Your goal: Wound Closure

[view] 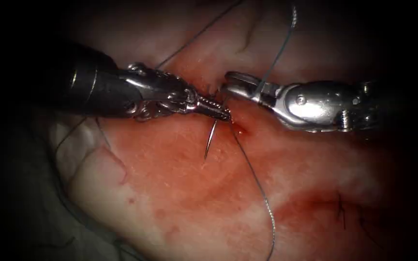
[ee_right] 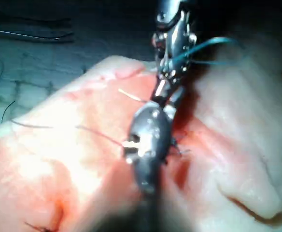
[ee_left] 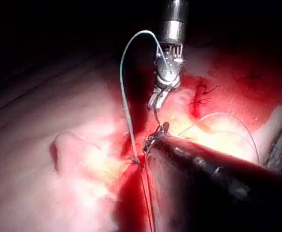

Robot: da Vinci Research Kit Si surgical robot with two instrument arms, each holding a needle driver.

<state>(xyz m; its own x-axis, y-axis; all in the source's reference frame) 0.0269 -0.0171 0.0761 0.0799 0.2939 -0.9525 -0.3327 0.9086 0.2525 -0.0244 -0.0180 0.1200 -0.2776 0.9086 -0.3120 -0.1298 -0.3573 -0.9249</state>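
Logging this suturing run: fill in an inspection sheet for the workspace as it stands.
Surface: tissue, pale, with red fluid around the cut.
Job's things: needle held near one end by the left tool, the rest hanging free above the tissue, left of the cut; thread runs from the cut toward the viewer, another strand climbs away across the right tool.
Clutter: dark earlier stitches right of the cut.
Grippers: left tool shut on the needle; right tool parted, not gripping the thread.
Cables: nothing seen.
Surroundings: dark; grey cloth beside the tissue.
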